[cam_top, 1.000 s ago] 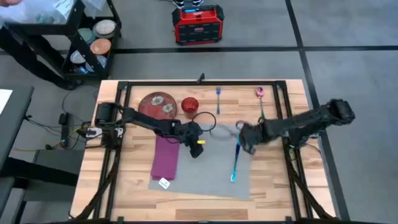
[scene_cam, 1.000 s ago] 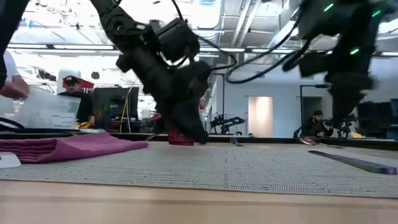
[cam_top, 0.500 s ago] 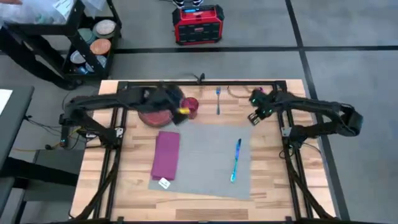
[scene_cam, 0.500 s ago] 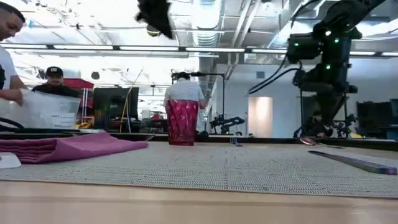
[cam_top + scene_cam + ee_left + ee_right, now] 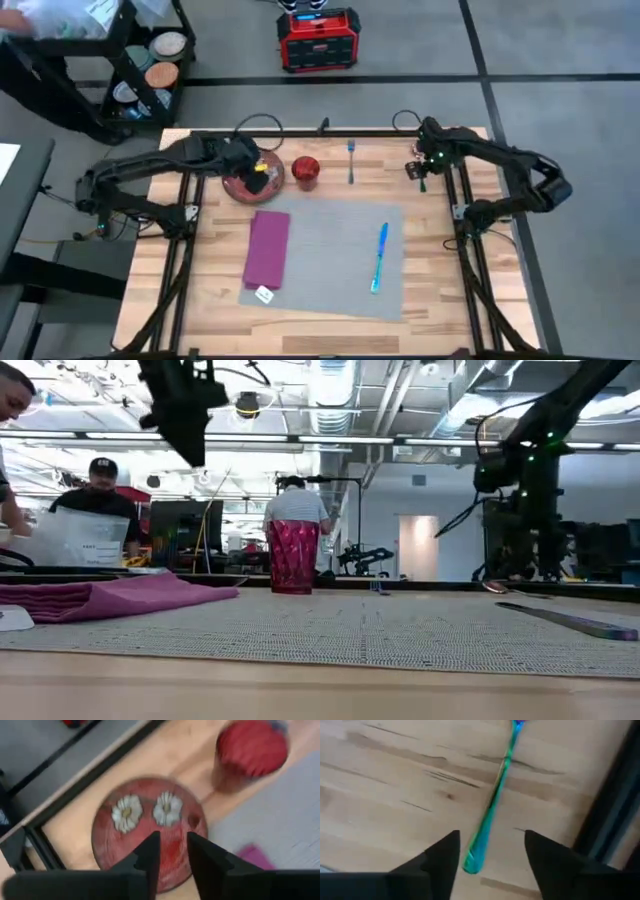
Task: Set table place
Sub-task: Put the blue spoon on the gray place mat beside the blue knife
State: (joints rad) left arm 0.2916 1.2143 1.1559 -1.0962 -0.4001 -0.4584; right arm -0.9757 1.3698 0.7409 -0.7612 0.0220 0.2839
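So the right gripper [image 5: 490, 857] is hanging over the far right corner of the table [image 5: 440, 300], fingers spread wide and holding nothing. The thing it's lined up on is a teal utensil [image 5: 492, 805], probably a spoon going by the handle, though the head end is cut off in the right wrist view so I can't swear to it. It lies straight ahead of the gripper, with its long axis running out away from the fingers and the near tip sitting right in the gap between them. That's the bit that matters: the fingers straddle the handle across its width, so a straight drop should put one finger on each side.

The left gripper [image 5: 172, 852] is over by the red flowered plate [image 5: 150, 830], directly above its middle, fingers parted with a narrow gap and empty. The red cup [image 5: 250, 750] sits beyond it and off to one side.

The grey placemat [image 5: 330, 255] lies well back toward the table's middle from both grippers, already carrying the magenta napkin [image 5: 267, 248] and a blue utensil [image 5: 379, 256]. The right arm is clearly the nearer one for the teal piece, the left for the plate.
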